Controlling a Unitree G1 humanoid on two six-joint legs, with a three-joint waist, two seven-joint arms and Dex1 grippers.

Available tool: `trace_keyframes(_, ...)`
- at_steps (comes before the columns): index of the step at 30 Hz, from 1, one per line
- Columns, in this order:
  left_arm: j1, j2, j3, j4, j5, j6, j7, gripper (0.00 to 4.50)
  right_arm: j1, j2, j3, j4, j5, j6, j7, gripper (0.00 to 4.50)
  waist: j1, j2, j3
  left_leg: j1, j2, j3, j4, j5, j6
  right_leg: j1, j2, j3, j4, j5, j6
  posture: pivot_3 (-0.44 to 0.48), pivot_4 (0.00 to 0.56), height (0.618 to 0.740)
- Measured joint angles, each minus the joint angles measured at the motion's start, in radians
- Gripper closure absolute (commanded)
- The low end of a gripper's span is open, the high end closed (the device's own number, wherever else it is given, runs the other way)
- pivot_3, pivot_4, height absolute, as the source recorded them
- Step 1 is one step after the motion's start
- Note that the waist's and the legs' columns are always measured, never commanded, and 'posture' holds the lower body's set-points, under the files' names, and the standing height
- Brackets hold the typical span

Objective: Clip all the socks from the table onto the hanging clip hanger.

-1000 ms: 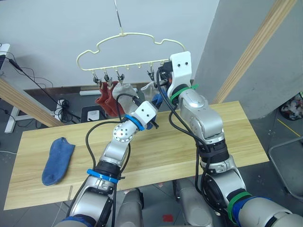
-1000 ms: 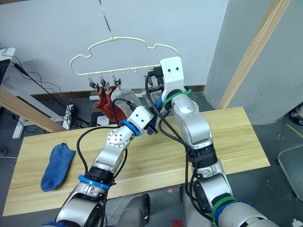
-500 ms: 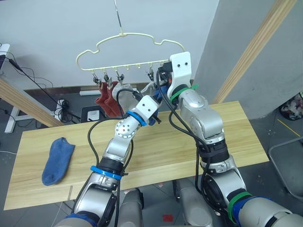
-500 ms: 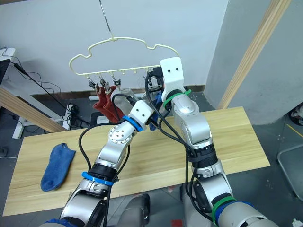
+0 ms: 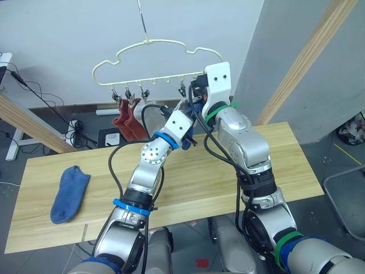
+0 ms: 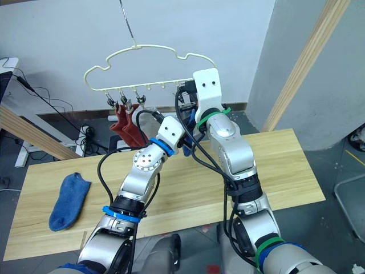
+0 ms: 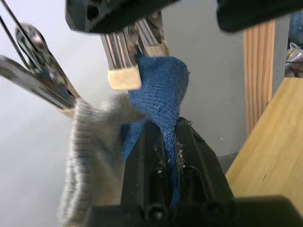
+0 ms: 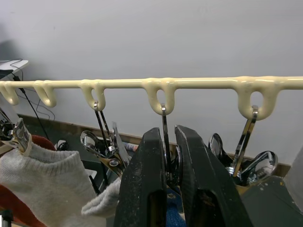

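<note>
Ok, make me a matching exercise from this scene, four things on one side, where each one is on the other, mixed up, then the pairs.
Things:
1. rust red socks
2. blue sock lying flat
3. blue sock by the clip
4. right pincer

Places:
A. on the table, towards the robot's left
B. pinched in the left pincer
C. closed on a clip of the clip hanger
D. hanging from the clip hanger's left end

Pairs: 1-D, 2-A, 3-B, 4-C
</note>
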Motion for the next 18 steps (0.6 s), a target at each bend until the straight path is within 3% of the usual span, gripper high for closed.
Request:
trace_keyframes(7,0.000,0.000,0.002,-0.002,-0.003,0.007,0.001,4.50,0.009,0.000,-0.003,-0.001,0.001,0.013,0.000,1.80,0.000,0.000,0.000,0.000,0.000,0.000,0.000,0.000,0.000,0.000,0.000,0.000,0.000,0.000,0.000,-0.197,0.311,0.740)
trace_keyframes(12,0.000,-0.001,0.009,-0.003,-0.021,0.034,-0.005,4.50,0.055,-0.027,0.000,-0.114,0.020,0.076,0.037,1.80,0.001,0.000,0.000,-0.001,0.000,0.000,0.000,0.000,0.000,0.000,0.000,0.000,0.000,0.000,0.000,-0.204,0.315,0.740)
trace_keyframes(13,0.000,-0.002,0.010,-0.004,-0.028,0.043,-0.008,3.96,0.066,-0.038,0.001,-0.148,0.028,0.099,0.046,1.75,0.001,0.000,0.000,-0.001,0.000,0.000,0.000,0.000,0.000,0.000,0.000,0.000,0.000,0.000,0.000,-0.204,0.315,0.740)
trace_keyframes(18,0.000,0.002,0.011,-0.011,-0.060,0.056,-0.034,2.65,0.141,-0.091,0.022,-0.334,0.069,0.210,0.097,1.75,-0.001,0.000,0.000,0.000,0.000,-0.001,0.000,0.000,0.000,0.000,0.000,0.000,0.000,0.000,0.000,-0.211,0.317,0.740)
